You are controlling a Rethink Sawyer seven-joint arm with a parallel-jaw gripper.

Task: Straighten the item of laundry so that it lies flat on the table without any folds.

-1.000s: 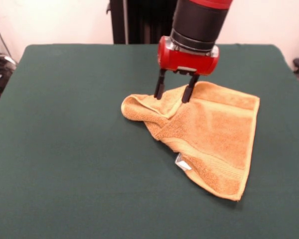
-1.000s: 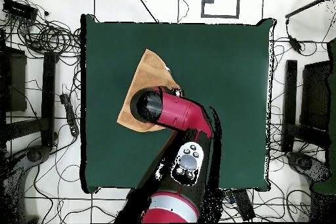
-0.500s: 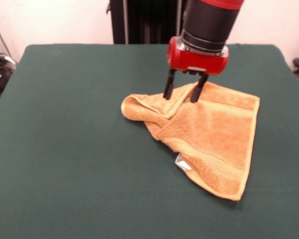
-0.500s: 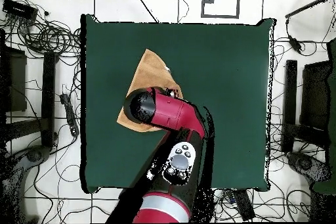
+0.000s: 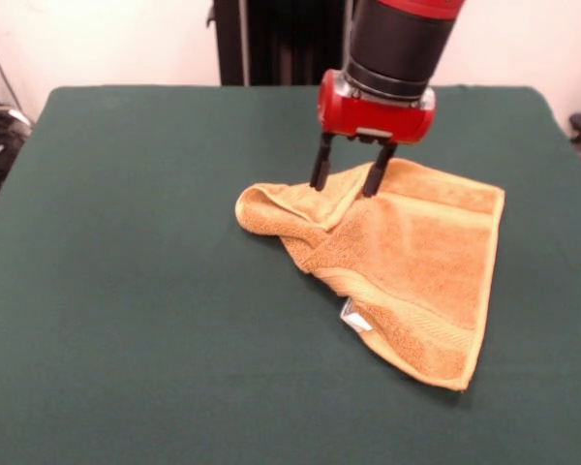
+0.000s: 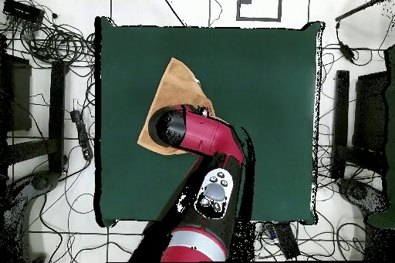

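Note:
The item of laundry (image 5: 416,262) is an orange-yellow towel lying right of centre on the green table (image 5: 126,291). Its left part is folded over itself into a bunched roll (image 5: 271,208), while the right part lies flat. A small white tag (image 5: 353,315) sticks out at its near-left edge. My gripper (image 5: 347,181) stands open, its two black fingers pointing down at the towel's far edge above the fold, with nothing held between them. In the overhead view the arm (image 6: 193,133) covers much of the towel (image 6: 173,86).
Cables and equipment (image 6: 46,36) lie on the floor around the table in the overhead view. Behind the table in the front view stands a dark pedestal (image 5: 271,44).
The gripper swung right over the towel's far edge, then came back a little to the left. It stayed open. The towel has not moved.

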